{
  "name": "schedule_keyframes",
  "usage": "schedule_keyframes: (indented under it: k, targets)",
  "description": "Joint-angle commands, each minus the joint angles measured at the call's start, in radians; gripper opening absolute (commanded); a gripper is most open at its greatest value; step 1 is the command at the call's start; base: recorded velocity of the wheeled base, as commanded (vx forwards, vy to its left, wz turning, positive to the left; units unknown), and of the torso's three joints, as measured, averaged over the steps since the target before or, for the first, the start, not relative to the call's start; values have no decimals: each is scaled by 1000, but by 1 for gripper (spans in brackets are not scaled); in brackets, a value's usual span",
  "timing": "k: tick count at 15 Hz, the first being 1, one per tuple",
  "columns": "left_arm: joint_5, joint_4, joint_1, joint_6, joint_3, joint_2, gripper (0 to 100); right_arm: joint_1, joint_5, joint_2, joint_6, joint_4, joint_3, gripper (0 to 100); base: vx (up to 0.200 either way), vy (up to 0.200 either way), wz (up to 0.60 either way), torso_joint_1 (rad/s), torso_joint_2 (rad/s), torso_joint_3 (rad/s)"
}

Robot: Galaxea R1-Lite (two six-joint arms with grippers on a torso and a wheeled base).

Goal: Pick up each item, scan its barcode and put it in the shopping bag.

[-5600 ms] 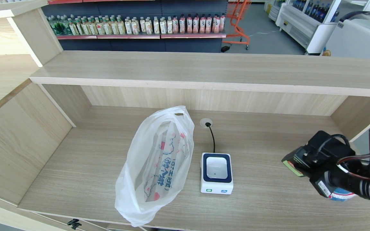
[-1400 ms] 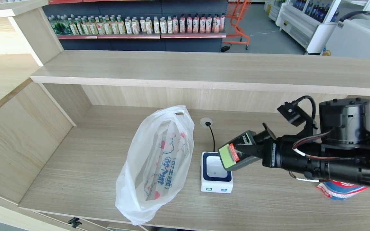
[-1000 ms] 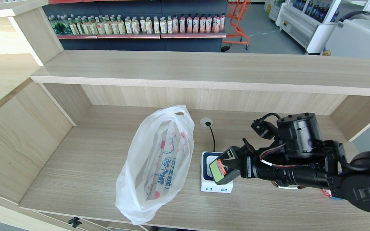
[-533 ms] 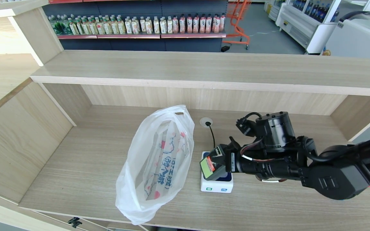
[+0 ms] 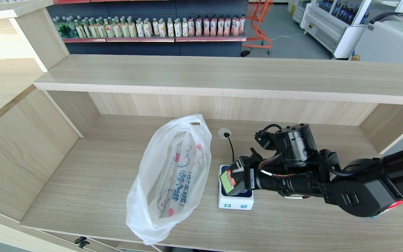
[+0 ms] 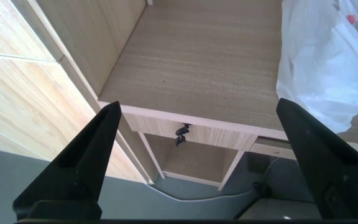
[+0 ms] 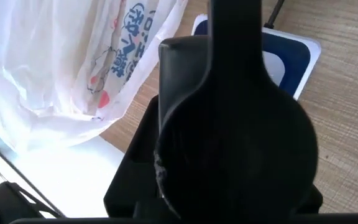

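Observation:
My right gripper (image 5: 239,176) is shut on a small dark box (image 5: 230,179) with a green and red end. It holds the box just above the white and blue barcode scanner (image 5: 235,202), with the coloured end facing left toward the bag. The right wrist view has the dark box (image 7: 229,130) up close, with the scanner (image 7: 300,56) behind it. A white plastic shopping bag (image 5: 170,175) lies open to the scanner's left, with print on the bag itself. My left gripper (image 6: 194,162) hangs open past the counter's front edge, near the bag (image 6: 331,68).
The scanner's black cable (image 5: 231,147) runs back to a hole in the counter. A blue and red packet (image 5: 395,204) peeks out under my right arm at the far right. A wooden wall (image 5: 23,147) bounds the counter on the left, a raised shelf (image 5: 222,77) behind.
My right arm swung left from the counter's right side with the box, bringing it down over the scanner. In the last half second it barely shifted. The bag stayed put.

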Motion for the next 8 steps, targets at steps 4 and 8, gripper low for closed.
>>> schedule_keyframes:
  k: [4,8]
  targets:
    - [0,0,0,0,0,0,100,-4,-29,-340,-88,65,-12,0,0,0,0,0,0,0]
    - [0,0,0,0,0,0,100,-70,-181,-463,-289,87,108,0,0,0,0,0,0,0]
